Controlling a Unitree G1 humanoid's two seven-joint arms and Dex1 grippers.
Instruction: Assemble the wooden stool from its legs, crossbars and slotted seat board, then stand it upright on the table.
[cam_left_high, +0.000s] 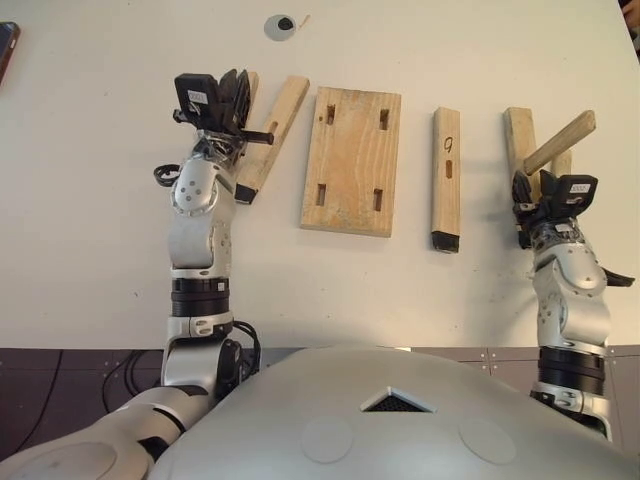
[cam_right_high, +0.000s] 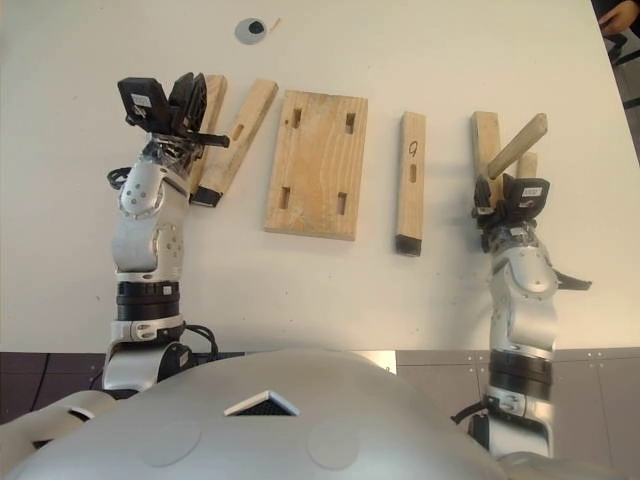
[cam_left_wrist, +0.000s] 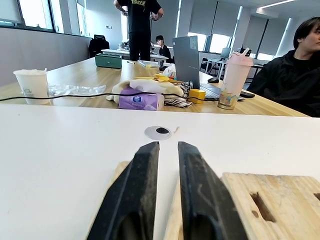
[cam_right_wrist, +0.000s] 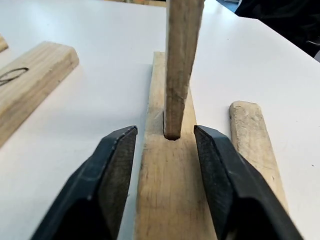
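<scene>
The right hand (cam_right_wrist: 165, 131) is open around one rough wooden leg (cam_right_wrist: 170, 200). The left hand (cam_left_wrist: 167, 147) is almost closed, near one flat slotted board (cam_left_high: 350, 160).

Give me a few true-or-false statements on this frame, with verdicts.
1. The slotted wooden seat board lies on the white table with no legs fitted. True.
2. A slim wooden crossbar stands in the slot of the wooden leg by the right gripper. True.
3. The right gripper is shut on that crossbar. False: it is open, fingers either side of the leg.
4. The black-footed wooden leg rests on the seat board. False: it lies beside it, apart.
</scene>
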